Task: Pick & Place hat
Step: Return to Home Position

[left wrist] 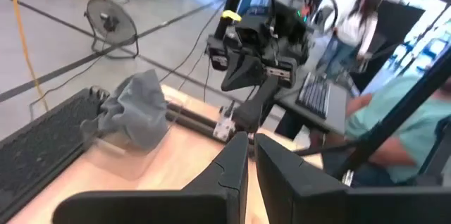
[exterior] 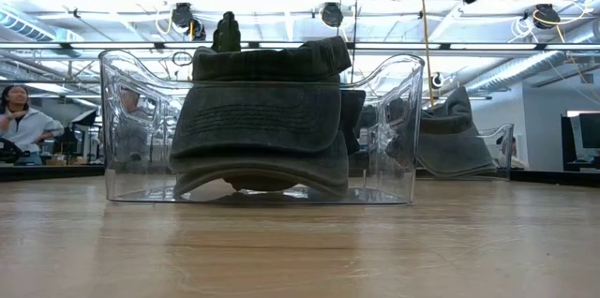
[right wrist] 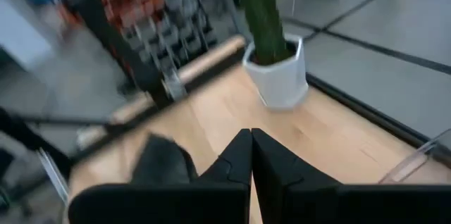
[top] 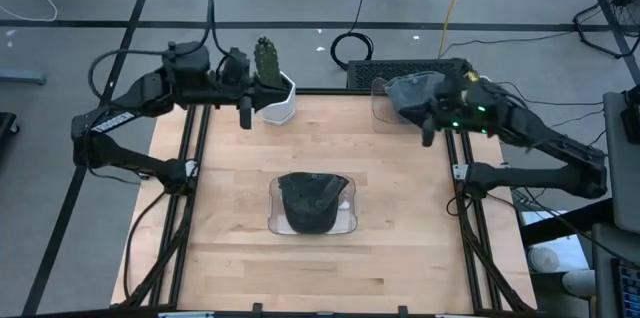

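**Both caps binned, both grippers empty**

The black cap [top: 310,203] lies in a clear bin [top: 349,220] at the middle of the wooden surface [top: 400,268]. In the low view it sits in the middle of that bin with clear space on both sides, and its crown rises above the rim.

The gray cap [top: 408,96] sits crumpled in a second clear bin [top: 377,108] at the far right corner of the surface. The two bins stand well apart.

The right gripper [top: 428,134] hangs just beside the gray cap's bin, on its near side. It carries nothing and its fingers are pressed together (the right wrist view shows them meeting with no gap).

The left gripper [top: 245,113] hovers over the far left part of the surface, just beside a white pot [top: 283,103] holding a cactus [top: 266,58]. It is also empty, with its fingers drawn close and only a thin slit between them.

Beyond the surface, a person [exterior: 21,120] shows at the left edge of the low view.
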Controlling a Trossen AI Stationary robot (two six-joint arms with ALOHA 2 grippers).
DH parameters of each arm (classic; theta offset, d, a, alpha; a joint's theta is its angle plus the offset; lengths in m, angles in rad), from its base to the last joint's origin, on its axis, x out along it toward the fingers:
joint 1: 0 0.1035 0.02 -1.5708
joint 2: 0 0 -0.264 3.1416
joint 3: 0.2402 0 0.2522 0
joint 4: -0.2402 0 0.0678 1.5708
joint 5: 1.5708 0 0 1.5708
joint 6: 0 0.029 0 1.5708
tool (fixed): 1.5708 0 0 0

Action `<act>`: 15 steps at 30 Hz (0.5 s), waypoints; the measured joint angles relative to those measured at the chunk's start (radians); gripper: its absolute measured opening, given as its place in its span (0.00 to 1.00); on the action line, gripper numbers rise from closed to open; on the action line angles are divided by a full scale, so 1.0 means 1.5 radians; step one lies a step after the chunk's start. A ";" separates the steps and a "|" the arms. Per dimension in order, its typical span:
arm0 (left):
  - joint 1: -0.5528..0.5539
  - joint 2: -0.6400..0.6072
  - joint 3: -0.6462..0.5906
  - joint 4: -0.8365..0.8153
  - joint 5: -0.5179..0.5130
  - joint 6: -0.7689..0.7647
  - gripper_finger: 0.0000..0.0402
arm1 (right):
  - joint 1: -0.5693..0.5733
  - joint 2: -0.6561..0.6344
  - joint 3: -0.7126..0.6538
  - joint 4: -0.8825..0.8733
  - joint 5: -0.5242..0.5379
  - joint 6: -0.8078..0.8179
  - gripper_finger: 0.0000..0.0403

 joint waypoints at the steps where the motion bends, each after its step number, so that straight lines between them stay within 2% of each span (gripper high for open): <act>1: 0.000 -0.008 -0.016 0.021 0.000 -0.009 0.09 | 0.000 -0.024 -0.016 0.015 0.011 0.021 0.00; 10: -0.003 -0.107 -0.253 0.283 0.003 -0.137 0.09 | 0.027 -0.254 -0.219 0.186 0.118 0.207 0.00; 15: 0.006 -0.146 -0.323 0.364 -0.026 -0.208 0.09 | 0.065 -0.298 -0.270 0.183 0.144 0.238 0.00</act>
